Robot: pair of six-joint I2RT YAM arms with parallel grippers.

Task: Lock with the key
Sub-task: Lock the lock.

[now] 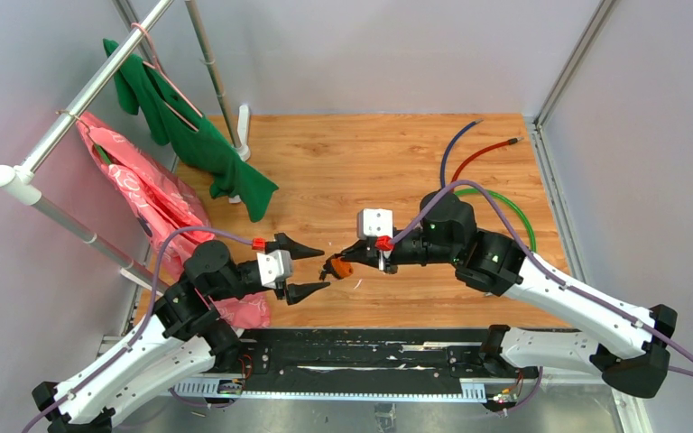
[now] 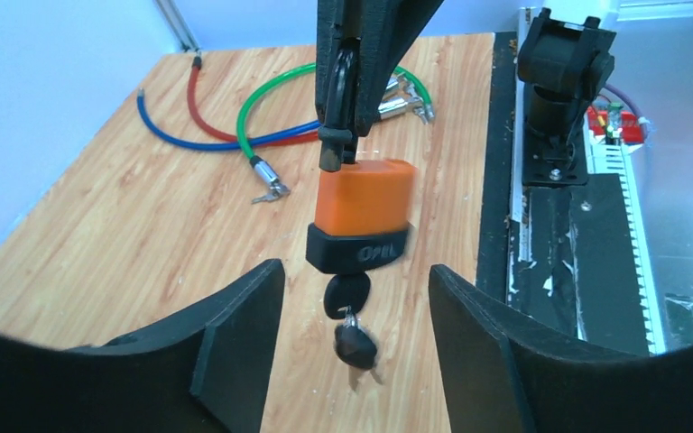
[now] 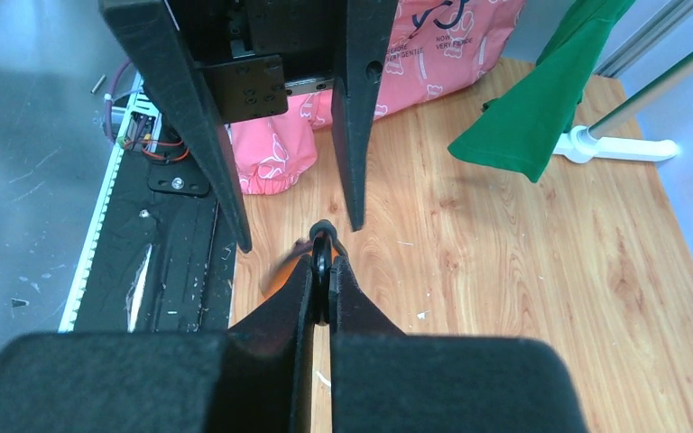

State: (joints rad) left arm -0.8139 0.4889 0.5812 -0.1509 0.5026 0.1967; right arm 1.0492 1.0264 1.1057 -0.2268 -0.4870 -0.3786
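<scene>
Right end effector [image 3: 323, 271] was clenched on the shackle [image 3: 322, 245] of the orange padlock [image 2: 361, 209], which hung free. Left end effector [image 1: 325, 269] stood released, its fingers flanking the inserted key [image 2: 346, 294] without contact.

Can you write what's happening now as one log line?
left gripper: open, facing padlock | right gripper: shut on padlock, hanging | key: in padlock

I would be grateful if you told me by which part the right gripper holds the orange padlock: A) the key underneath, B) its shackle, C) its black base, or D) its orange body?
B: the right gripper is shut on the shackle above the padlock, while the key hangs untouched underneath.
</scene>
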